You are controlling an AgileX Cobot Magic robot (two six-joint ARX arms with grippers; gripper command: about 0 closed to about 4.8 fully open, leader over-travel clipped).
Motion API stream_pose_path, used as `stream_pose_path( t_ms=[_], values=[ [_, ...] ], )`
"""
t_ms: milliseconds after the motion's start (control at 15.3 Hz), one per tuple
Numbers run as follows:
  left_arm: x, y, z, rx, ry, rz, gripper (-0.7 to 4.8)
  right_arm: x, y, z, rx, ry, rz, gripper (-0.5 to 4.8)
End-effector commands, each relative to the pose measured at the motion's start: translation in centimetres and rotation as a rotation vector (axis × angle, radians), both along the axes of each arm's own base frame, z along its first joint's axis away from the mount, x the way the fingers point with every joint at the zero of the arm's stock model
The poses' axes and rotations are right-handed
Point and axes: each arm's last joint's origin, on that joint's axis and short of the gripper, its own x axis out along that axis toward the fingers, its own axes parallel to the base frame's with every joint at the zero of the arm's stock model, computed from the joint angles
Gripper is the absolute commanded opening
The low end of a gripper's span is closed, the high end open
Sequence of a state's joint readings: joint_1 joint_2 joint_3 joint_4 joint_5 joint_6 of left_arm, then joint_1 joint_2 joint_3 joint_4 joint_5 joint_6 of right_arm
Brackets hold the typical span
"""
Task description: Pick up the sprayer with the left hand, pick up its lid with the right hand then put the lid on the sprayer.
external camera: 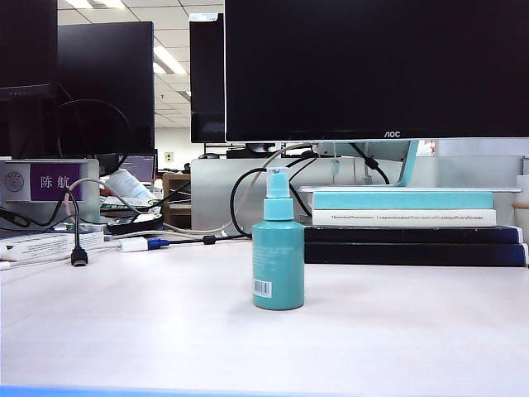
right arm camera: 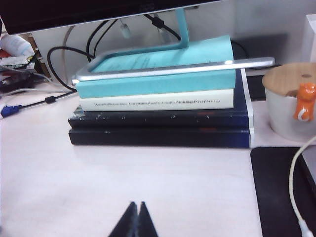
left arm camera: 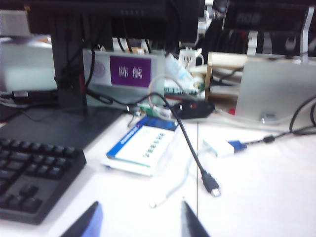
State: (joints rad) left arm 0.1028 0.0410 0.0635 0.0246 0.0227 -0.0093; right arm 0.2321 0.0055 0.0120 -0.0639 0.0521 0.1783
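The teal sprayer (external camera: 278, 263) stands upright in the middle of the white table, its barcode label near the base. The clear lid (external camera: 277, 183) sits on top over its nozzle. Neither gripper shows in the exterior view, and the sprayer shows in neither wrist view. My left gripper (left arm camera: 139, 210) hangs open over bare table beside a keyboard, with nothing between its fingers. My right gripper (right arm camera: 136, 206) is shut and empty, its tips pressed together, low over the table in front of a stack of books.
A black keyboard (left arm camera: 29, 168), a blue-and-white booklet (left arm camera: 143, 148) and a black cable plug (left arm camera: 211, 183) lie ahead of the left gripper. Stacked books (right arm camera: 158, 118) under a monitor stand, a white mug (right arm camera: 291, 106) and a black pad (right arm camera: 281, 190) lie ahead of the right gripper.
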Motion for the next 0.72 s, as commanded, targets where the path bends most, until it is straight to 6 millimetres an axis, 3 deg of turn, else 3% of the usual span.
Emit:
stream_pose_path(
  t_ms=[65, 326, 391, 522, 587, 717],
  values=[
    [0.1, 0.0, -0.4, -0.008, 0.012, -0.006, 2.05, 0.0, -0.1, -0.2, -0.035, 0.01, -0.034, 0.08],
    [0.3, -0.2, -1.8, -0.016, 0.045, -0.075, 1.91, 0.0, -0.2, -0.4, -0.038, 0.017, -0.057, 0.08],
    [0.3, -0.2, -1.8, 0.011, 0.042, -0.095, 1.03, 0.0, -0.2, -0.4, -0.039, 0.021, -0.058, 0.08],
    [0.3, -0.3, -1.9, 0.061, 0.055, -0.12, 0.56, 0.0, -0.2, -0.4, -0.029, 0.018, -0.056, 0.1],
    [0.3, -0.4, -1.9, 0.063, 0.052, -0.14, -0.03, 0.0, -0.2, -0.4, -0.028, 0.018, -0.056, 0.1],
    [0.3, -0.5, -2.0, 0.062, 0.06, -0.166, -0.06, 0.0, -0.2, -0.4, -0.029, 0.019, -0.056, 0.1]
  ],
)
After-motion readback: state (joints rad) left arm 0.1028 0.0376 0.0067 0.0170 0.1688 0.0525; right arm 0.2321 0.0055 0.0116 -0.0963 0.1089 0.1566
